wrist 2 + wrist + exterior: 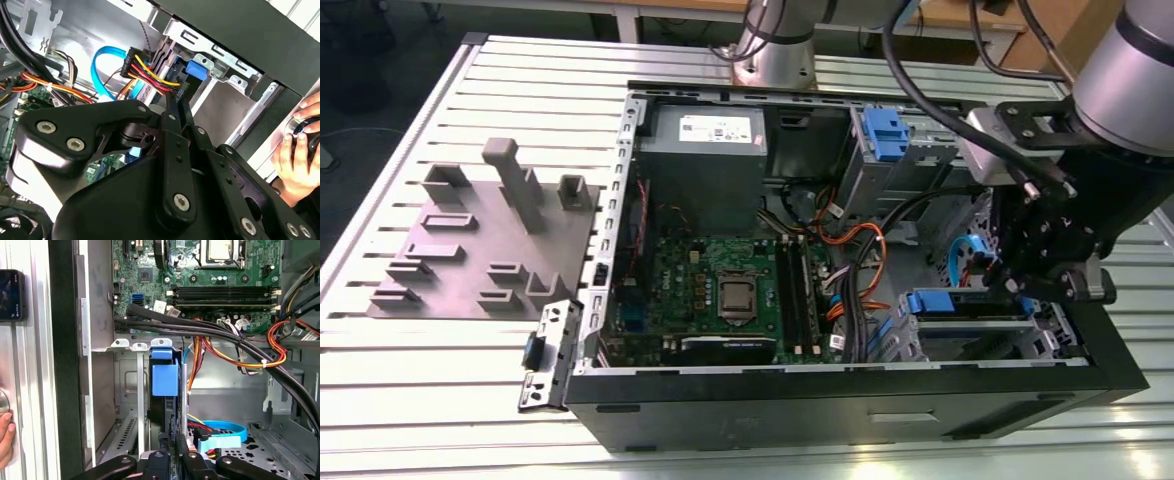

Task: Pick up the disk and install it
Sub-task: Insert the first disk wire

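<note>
Jaws closed, the gripper (172, 450) reaches down inside the case (854, 395).

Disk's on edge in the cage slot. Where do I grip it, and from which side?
Probably take the disk by its exposed edge nearest the gripper, pinched across the flat faces, coming straight along the slot: it stands edge-on with cage walls flanking it.

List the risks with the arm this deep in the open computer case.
1. The gripper sits low beside the drive cage, where orange and red cable bundles cross; a sideways move may snag them.
2. The blue data cable loops close to the gripper linkage and might get pinched.
3. A person's hand rests just outside the case wall, near the arm's path.
</note>
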Controlling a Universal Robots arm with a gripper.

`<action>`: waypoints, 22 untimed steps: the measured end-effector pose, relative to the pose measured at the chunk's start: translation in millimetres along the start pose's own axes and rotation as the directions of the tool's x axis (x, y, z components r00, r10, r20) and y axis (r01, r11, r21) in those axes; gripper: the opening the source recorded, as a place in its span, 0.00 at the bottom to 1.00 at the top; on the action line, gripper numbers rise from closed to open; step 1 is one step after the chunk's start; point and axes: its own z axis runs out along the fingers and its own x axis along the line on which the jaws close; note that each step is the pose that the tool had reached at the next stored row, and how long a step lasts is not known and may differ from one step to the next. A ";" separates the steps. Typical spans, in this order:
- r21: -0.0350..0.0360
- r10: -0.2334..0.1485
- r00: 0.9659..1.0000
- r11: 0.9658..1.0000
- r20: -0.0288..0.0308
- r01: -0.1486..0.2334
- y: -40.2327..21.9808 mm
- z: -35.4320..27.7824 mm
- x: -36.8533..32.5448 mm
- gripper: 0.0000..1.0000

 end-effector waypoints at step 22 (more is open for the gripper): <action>0.039 -0.003 1.000 0.999 0.001 0.003 10.4 3.0 -1.9 0.16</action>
